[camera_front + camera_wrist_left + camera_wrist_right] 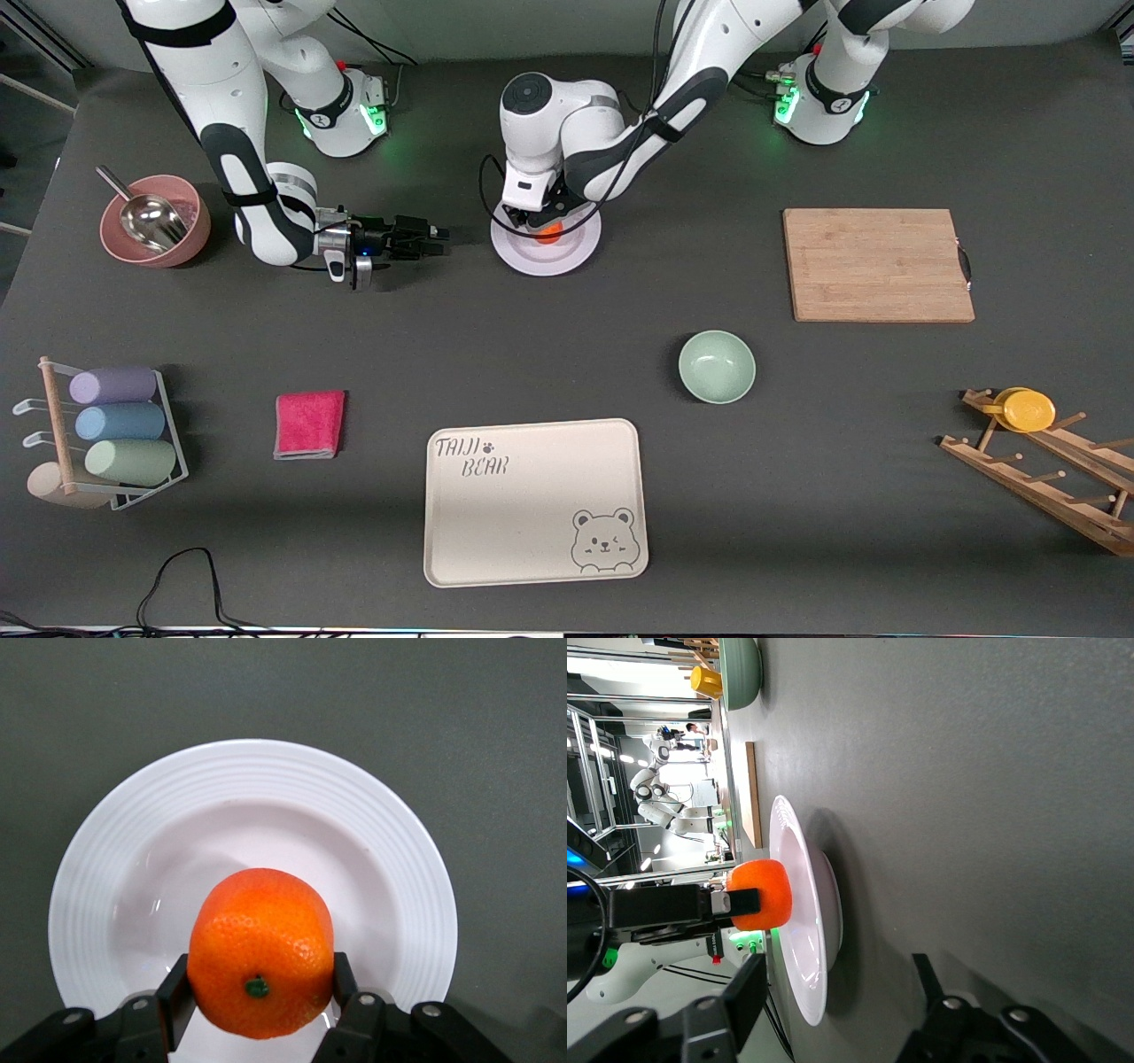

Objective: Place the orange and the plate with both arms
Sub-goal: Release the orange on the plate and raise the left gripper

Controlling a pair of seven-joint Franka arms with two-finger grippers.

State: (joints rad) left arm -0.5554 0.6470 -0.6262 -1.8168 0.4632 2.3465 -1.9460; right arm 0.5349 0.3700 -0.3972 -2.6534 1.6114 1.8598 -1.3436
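Observation:
The white plate [523, 257] lies on the dark table between the two arm bases. My left gripper [545, 223] hangs over the plate's middle and is shut on the orange [551, 234]. In the left wrist view the fingers [345, 979] clamp the orange [261, 948] on both sides just above the plate's hollow [266, 780]. My right gripper [436, 239] lies low and level beside the plate, toward the right arm's end, open and empty. In the right wrist view the plate's rim [787, 842] stands just ahead of its spread fingers [749, 992], with the orange [762, 895] over the plate.
A pink bowl with a metal scoop [155, 230] stands beside the right arm. A wooden cutting board [877, 264], a mint-green bowl [717, 366], the beige bear tray [534, 501], a pink cloth [309, 424], a cup rack [106, 434] and a wooden rack with a yellow cup [1028, 409] lie around.

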